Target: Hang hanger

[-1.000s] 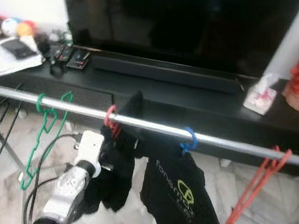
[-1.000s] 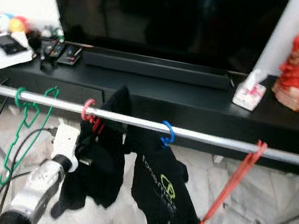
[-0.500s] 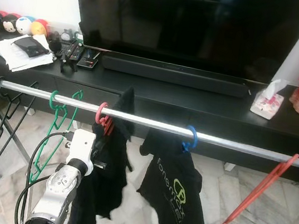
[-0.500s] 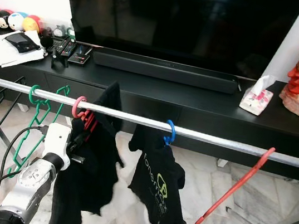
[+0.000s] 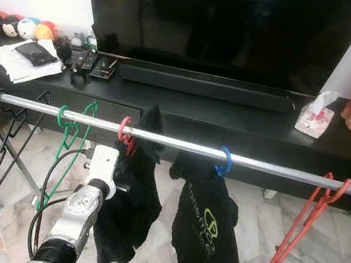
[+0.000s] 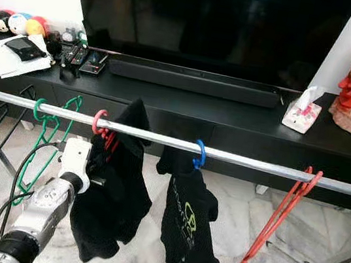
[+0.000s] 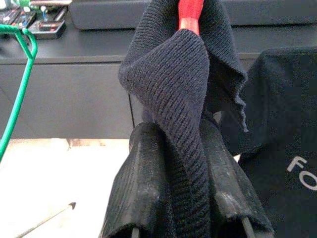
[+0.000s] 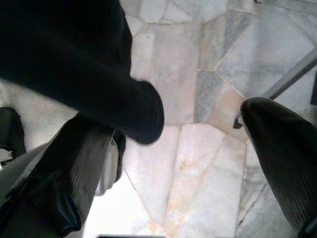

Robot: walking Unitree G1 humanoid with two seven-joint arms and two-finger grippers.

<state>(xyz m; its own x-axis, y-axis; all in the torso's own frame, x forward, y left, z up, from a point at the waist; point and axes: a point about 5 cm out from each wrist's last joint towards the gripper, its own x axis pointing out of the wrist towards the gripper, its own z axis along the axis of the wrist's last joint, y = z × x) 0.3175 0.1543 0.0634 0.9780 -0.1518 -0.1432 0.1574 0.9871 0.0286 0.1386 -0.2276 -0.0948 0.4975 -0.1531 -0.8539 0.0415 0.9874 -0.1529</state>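
Left wrist view: left tool [image 7: 181, 198] pinches the dark sweater [image 7: 183, 99] hanging from the red hanger [image 7: 190, 14].

Red hanger [image 7: 190, 14] mostly under knit.

L gripper [image 7: 181, 198] raised, pinched; R gripper [image 8: 198, 163] low, spread.

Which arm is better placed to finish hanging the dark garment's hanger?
Left, probably. The left end effector is shut on the dark knit garment under the pink hanger hooked on the rail. The right end effector is open, low over the floor.
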